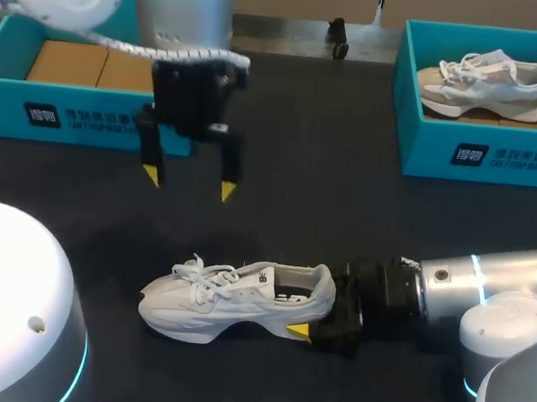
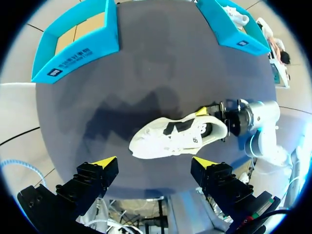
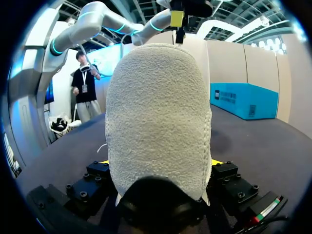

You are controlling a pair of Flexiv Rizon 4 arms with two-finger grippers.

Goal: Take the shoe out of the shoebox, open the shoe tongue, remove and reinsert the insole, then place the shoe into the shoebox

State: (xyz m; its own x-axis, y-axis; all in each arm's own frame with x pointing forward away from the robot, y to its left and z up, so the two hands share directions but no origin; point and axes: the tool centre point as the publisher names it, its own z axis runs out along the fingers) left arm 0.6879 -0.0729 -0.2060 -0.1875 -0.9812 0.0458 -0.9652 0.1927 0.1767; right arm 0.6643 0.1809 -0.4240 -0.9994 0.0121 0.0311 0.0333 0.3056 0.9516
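Note:
A white sneaker (image 1: 238, 295) stands upright on the black table, toe toward my left, laces loose. My right gripper (image 1: 317, 311) holds its heel, one yellow tip showing at the near side. In the right wrist view the heel (image 3: 158, 117) fills the space between both fingers, which press it from two sides. My left gripper (image 1: 190, 184) hangs open and empty above the table, behind the sneaker. Its wrist view looks down on the sneaker (image 2: 170, 136) ahead of its spread fingers (image 2: 105, 162). A teal shoebox (image 1: 65, 110) holding only brown cardboard stands at the back left.
A second teal shoebox (image 1: 487, 153) at the back right holds a beige and white shoe (image 1: 485, 85). Bare black table lies between the two boxes and around the sneaker. My right arm's silver body (image 1: 491, 294) lies low along the front right.

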